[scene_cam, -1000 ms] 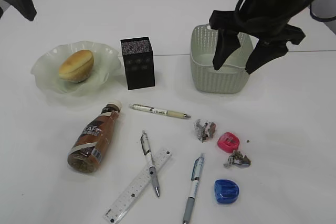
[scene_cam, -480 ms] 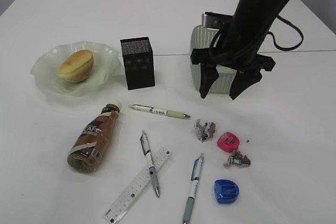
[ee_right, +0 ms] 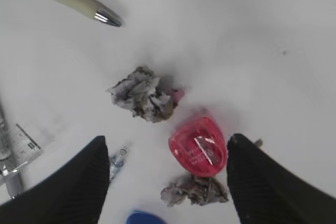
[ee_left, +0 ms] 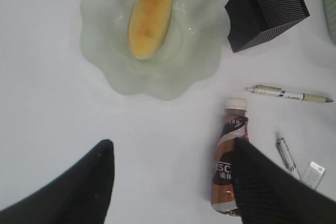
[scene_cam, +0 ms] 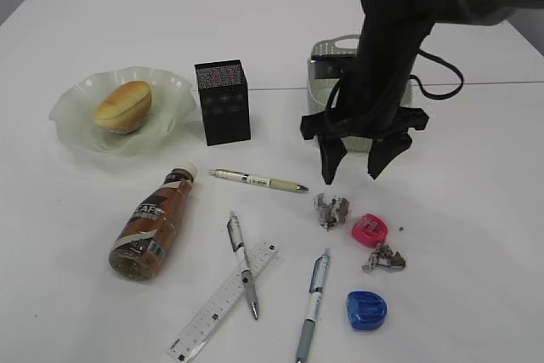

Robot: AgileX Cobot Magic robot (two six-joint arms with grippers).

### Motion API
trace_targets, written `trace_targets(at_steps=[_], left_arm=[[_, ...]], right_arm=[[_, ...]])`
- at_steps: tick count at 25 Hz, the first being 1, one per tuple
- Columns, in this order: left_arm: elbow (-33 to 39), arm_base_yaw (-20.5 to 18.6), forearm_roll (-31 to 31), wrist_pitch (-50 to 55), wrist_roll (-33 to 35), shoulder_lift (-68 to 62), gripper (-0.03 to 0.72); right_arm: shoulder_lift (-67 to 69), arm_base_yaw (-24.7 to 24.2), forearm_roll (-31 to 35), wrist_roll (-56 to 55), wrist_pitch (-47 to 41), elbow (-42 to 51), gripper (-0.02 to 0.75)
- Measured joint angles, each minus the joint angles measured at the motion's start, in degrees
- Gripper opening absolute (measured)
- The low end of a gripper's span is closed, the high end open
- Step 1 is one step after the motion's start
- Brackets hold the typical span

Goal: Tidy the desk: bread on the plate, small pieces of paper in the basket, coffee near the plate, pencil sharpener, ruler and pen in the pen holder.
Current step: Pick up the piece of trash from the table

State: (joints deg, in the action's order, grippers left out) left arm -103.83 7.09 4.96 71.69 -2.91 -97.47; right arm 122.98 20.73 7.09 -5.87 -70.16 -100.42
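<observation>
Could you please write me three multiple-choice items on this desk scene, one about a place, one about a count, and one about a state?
1. Where is the bread?
A. in the basket
B. on the plate
C. beside the ruler

2. How many pens lie on the desk?
A. one
B. two
C. three

3. How does the coffee stand?
A. lying on its side
B. upright by the plate
C. inside the pen holder

Answers:
1. B, the bun sits in the green plate with the wavy rim.
2. C, a cream pen lies below the pen holder, a grey pen crosses the ruler, and a blue pen lies beside the blue sharpener.
3. A, the bottle lies flat with its white cap pointing toward the plate.
</observation>
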Motion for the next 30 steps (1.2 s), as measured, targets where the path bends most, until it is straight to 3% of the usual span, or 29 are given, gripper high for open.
trace_targets(at_steps=[9, 30], left_arm=[[0.0, 0.0, -0.1, 0.1, 0.0, 0.0, 0.505], [0.0, 0.0, -0.1, 0.1, 0.0, 0.0, 0.505]], right_arm=[[5.9, 1.3, -2.1, 0.1, 0.2, -4.8, 0.513], [8.9, 2.3, -1.9, 0.1, 0.3, -5.1, 0.512]])
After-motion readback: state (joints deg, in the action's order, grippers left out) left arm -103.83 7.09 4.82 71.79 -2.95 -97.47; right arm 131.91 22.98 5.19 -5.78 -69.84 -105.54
